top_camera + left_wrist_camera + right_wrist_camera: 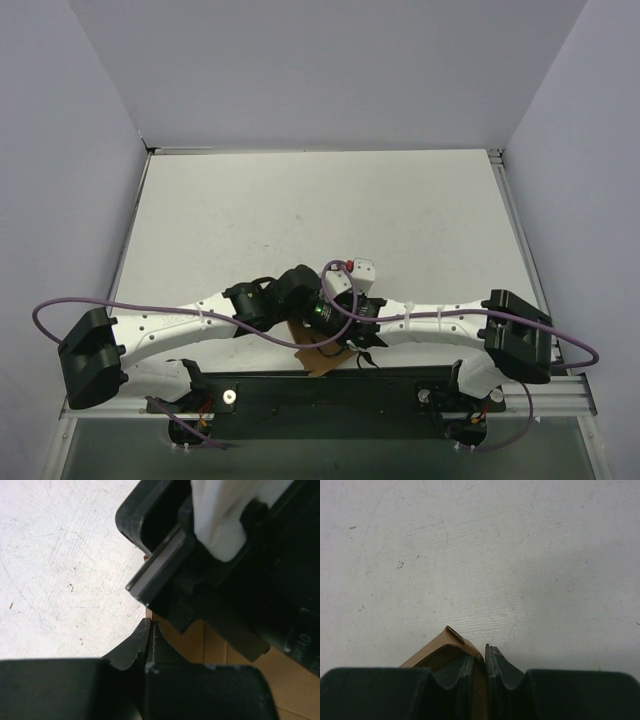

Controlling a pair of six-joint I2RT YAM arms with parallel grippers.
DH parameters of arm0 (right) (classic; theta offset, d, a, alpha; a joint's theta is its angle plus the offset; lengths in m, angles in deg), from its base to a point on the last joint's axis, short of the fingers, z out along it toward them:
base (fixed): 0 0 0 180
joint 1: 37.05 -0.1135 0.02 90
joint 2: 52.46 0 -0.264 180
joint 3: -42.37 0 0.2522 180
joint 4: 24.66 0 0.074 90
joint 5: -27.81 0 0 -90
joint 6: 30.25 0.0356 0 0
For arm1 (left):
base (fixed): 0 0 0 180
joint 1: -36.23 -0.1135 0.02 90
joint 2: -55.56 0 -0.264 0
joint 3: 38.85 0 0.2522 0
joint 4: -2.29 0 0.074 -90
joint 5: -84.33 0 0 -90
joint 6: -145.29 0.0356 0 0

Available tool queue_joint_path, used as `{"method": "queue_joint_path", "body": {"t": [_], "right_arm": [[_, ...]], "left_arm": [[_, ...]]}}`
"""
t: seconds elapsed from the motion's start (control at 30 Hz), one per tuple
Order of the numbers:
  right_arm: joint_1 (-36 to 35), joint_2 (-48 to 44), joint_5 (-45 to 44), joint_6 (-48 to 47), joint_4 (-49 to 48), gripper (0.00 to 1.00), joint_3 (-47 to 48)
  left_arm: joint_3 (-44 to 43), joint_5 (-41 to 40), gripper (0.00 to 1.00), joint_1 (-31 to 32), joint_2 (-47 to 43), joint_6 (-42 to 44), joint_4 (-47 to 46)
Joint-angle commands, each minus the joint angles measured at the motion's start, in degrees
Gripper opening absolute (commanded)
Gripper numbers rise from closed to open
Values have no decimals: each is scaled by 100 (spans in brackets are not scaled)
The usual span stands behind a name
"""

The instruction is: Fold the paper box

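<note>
Where the paper box (320,362) lies: at the middle of the table (300,210)'s near edge, mostly hidden under both wrists.
State of the right gripper (482,665): clenched on a raised flap of the box, with cardboard showing between its fingers.
State of the left gripper (149,630): jaws pressed tight together just beside the cardboard; no board visible between them.
Handling: probably light, thin and springy at the creases; likely to crush, tear or skid.
Where to hold: flap edges, close to a crease.
Pointing: the pinched flap's tip points away from the right gripper.
Long axis: seemingly slanting toward the near edge; too covered to tell.
</note>
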Motion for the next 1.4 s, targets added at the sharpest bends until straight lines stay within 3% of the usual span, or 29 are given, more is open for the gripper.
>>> {"method": "queue_joint_path", "body": {"t": [0.0, 0.07, 0.2, 0.33, 0.53, 0.73, 1.07, 1.37], "right_arm": [[-68, 476, -1487, -719, 1742, 0, -116], [-120, 389, -1398, -842, 1734, 1, -72], [-269, 99, -1143, -1106, 1533, 34, -124], [-366, -341, -749, -1404, 1103, 47, -439], [-384, -1062, -238, -2169, -137, 48, -1230], [-305, -1975, 992, -3136, -1596, 48, -1996], [-85, -3075, 1801, -3102, -1922, 60, -2462], [81, -2882, 1845, -3040, -1896, 55, -2357]], "left_arm": [[-325, 213, 0, -16, -110, -405, -369], [-387, 142, 0, -42, -5, -414, -229], [-527, 63, 0, -95, 294, -599, -44], [-589, 19, 0, -113, 382, -642, 53], [-580, -69, 0, -130, 400, -634, 97], [-607, -52, 0, -139, 488, -599, 159], [-598, -60, 0, -113, 488, -555, 159], [-405, -481, 0, 290, 199, -195, -26]]}}
